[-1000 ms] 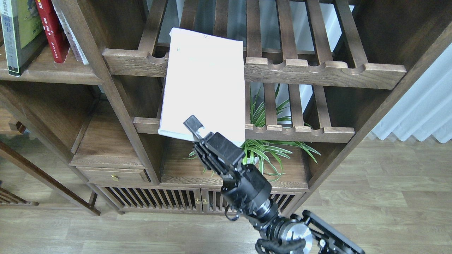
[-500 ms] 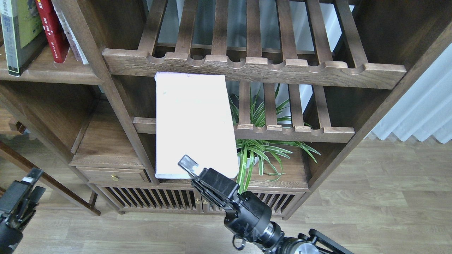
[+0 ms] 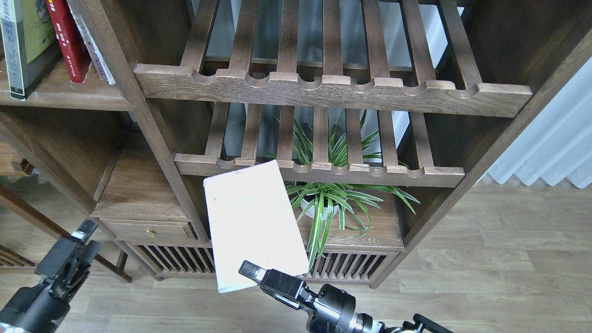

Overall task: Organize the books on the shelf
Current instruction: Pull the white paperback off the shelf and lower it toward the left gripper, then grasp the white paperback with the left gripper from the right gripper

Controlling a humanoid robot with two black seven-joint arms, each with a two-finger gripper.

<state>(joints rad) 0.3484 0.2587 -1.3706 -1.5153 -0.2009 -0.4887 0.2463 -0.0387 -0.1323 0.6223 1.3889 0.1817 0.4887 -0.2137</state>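
Pinched at its lower edge by the right hand [image 3: 253,273], the white book [image 3: 253,226] is held before the cabinet, well apart from the plank shelf [image 3: 69,95]. A slip or twist is risked by so shallow a hold. The left hand [image 3: 69,256] hangs empty; its opening cannot be told.

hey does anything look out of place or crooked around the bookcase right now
Yes. A white book is off the shelf, held tilted in the right gripper by its lower edge, in front of the plant. The other books stand on the shelf, leaning.
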